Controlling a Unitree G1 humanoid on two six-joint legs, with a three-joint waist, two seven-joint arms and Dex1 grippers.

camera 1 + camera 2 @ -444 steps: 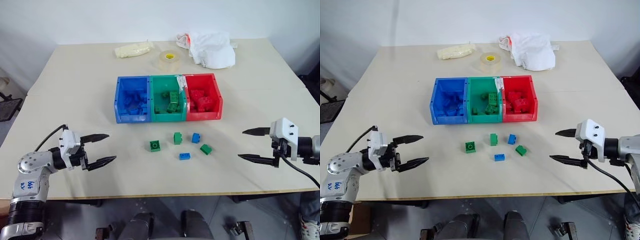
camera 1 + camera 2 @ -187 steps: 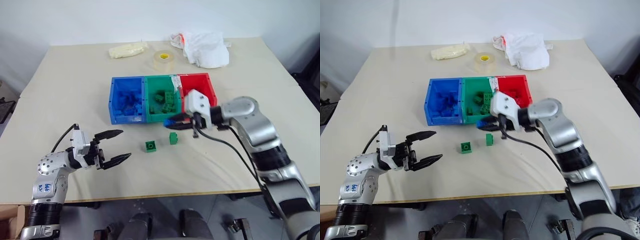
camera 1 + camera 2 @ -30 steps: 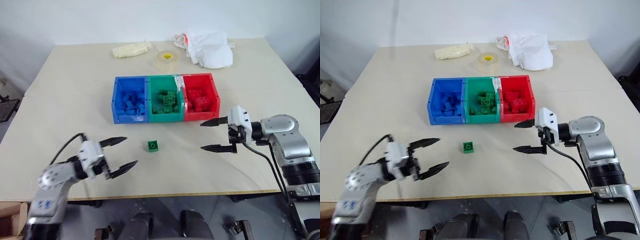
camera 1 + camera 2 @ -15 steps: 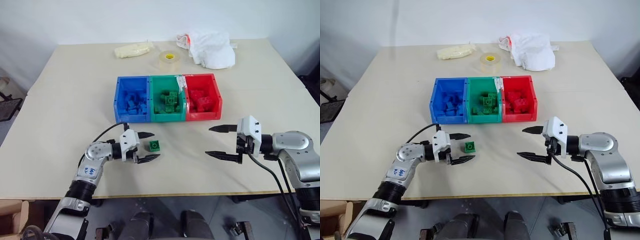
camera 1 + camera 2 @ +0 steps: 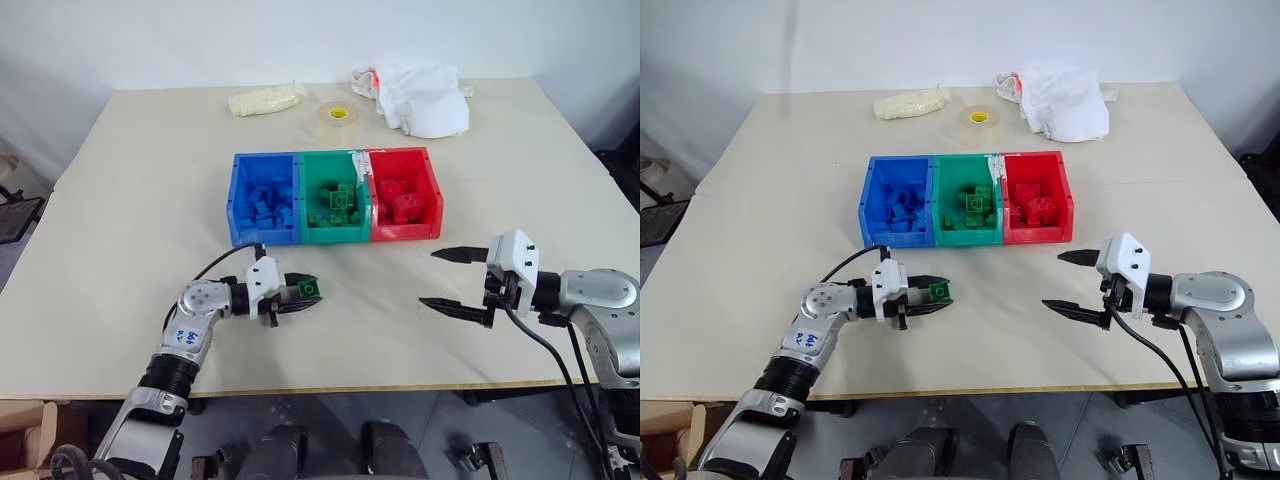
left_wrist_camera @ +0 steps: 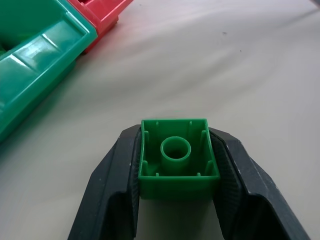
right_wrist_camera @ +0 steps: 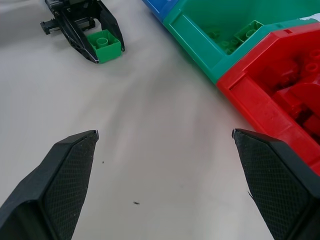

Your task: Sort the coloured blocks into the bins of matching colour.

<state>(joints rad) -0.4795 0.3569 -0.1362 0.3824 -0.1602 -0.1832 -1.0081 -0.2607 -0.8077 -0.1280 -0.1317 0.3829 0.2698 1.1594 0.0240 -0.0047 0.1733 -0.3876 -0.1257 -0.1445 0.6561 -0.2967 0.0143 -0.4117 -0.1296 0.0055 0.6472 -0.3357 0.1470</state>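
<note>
Between the two black fingers of the left gripper (image 5: 305, 296) sits a green block (image 5: 308, 289), pinched from both sides by the jaws; in the left wrist view the same block (image 6: 179, 159) shows its hollow underside with one round tube, gripped against the inner pads. Whether it rests on the beige surface (image 5: 140, 200) or is just above it cannot be told. It is in front of the green bin (image 5: 336, 210), near but apart from it, on the robot's side of the row. That bin is the middle one of three joined boxes, with the blue bin (image 5: 264, 211) on its left and the red bin (image 5: 405, 207) on its right; each bin holds bricks of its own colour. To the right of the block, well apart from it, the right gripper (image 5: 445, 279) hangs over the bare surface with its jaws spread wide and nothing between them, its fingers pointing toward the left. Along the far edge of the surface lie a clear tape roll (image 5: 337, 117), a pale yellow bag (image 5: 265, 99) to its left, and a crumpled white cloth (image 5: 420, 96) to its right.
</note>
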